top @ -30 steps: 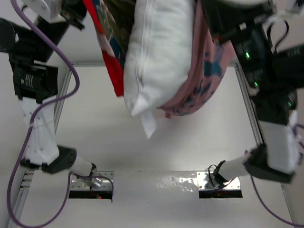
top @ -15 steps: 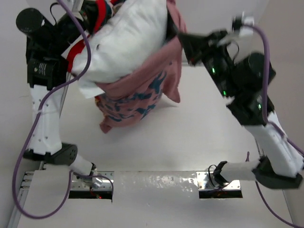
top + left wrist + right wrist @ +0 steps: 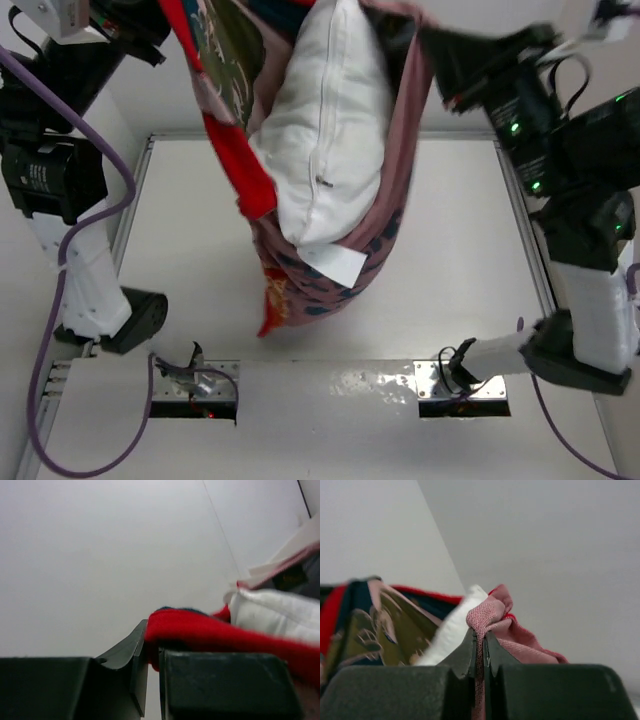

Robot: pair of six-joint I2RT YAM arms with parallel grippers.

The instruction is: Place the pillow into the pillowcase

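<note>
With left gripper (image 3: pixel 152 652) and right gripper (image 3: pixel 479 650) each pinching the pillowcase (image 3: pixel 300 290) rim, jiggle so the pillow (image 3: pixel 325 150) sinks toward 6 o'clock.

Both arms reached high: the left arm (image 3: pixel 85 280) toward the frame's upper left, the right arm (image 3: pixel 590 300) toward the upper right. The left pincer (image 3: pixel 152 652) and the right pincer (image 3: pixel 479 652) each clamped an edge of the pillowcase (image 3: pixel 200 632), jaws nearly together.
</note>
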